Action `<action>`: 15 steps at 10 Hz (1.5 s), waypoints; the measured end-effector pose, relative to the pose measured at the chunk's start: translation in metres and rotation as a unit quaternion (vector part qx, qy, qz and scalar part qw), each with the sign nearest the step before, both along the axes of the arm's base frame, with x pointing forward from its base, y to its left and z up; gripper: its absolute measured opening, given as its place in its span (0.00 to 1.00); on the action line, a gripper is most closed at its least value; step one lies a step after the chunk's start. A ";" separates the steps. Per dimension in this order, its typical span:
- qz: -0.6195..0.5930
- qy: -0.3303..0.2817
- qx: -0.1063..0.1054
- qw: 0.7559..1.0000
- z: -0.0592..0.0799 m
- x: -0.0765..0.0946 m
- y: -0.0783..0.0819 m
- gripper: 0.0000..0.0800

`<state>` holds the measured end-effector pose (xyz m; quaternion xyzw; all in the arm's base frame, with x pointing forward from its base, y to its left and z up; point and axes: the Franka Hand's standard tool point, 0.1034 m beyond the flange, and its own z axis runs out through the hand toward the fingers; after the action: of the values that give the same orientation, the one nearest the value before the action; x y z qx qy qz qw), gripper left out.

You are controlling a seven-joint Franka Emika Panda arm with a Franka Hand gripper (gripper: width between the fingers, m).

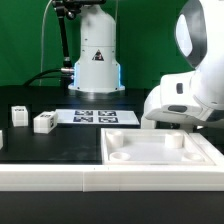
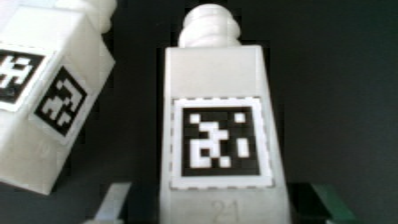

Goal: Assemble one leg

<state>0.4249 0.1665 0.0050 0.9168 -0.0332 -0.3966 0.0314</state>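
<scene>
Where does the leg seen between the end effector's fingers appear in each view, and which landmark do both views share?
Wrist view: the leg fills the middle, tag toward the camera, between the fingers of the closed end effector; a second leg is beside it.
Exterior view: not visible; the arm at the exterior view's right probably hides it.
Shared landmark: the black table.

The leg, a white rectangular post with a rounded peg end and its tag facing up, lies lengthwise between the claw's closed fingers.
</scene>
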 end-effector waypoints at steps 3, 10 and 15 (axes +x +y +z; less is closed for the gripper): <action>0.027 -0.017 0.022 0.999 0.043 0.016 -0.010 0.36; 0.041 -0.167 0.041 0.984 0.076 0.048 -0.019 0.36; 0.065 -0.314 0.052 0.946 0.110 0.088 -0.030 0.36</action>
<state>0.5128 0.1363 0.1147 0.9955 0.0386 -0.0868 -0.0025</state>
